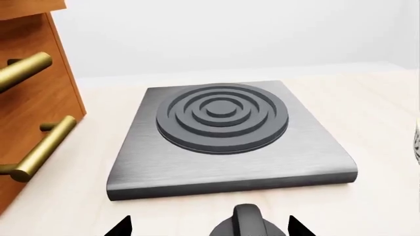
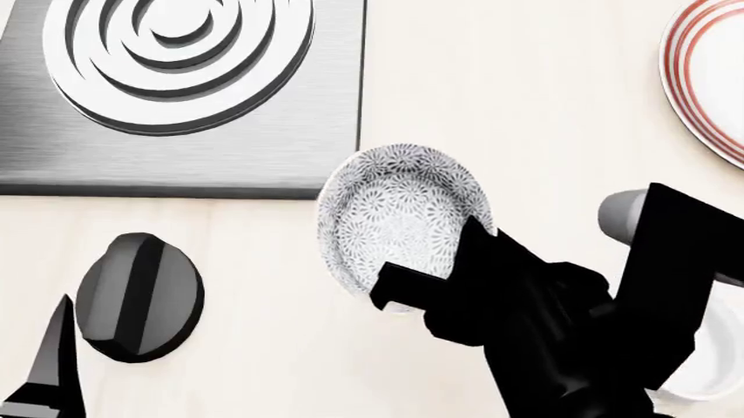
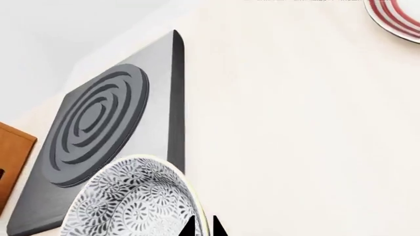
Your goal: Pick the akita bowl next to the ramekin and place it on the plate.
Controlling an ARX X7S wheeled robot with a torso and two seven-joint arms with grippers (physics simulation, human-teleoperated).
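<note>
While tilted, akita bowl (image 2: 402, 218) hangs from right hand (image 2: 436, 279).

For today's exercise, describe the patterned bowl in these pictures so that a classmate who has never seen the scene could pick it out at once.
Start at the grey stove plate with raised rings on the pale counter. Just off its near right corner sits the akita bowl, its near rim pinched by the right gripper. Fine grey-and-white floral speckle marks it out from the red-ringed plate farther right and the dark knob to its left.

Plate (image 2: 712, 78) cropped; ramekin (image 2: 712, 366) mostly hidden.
</note>
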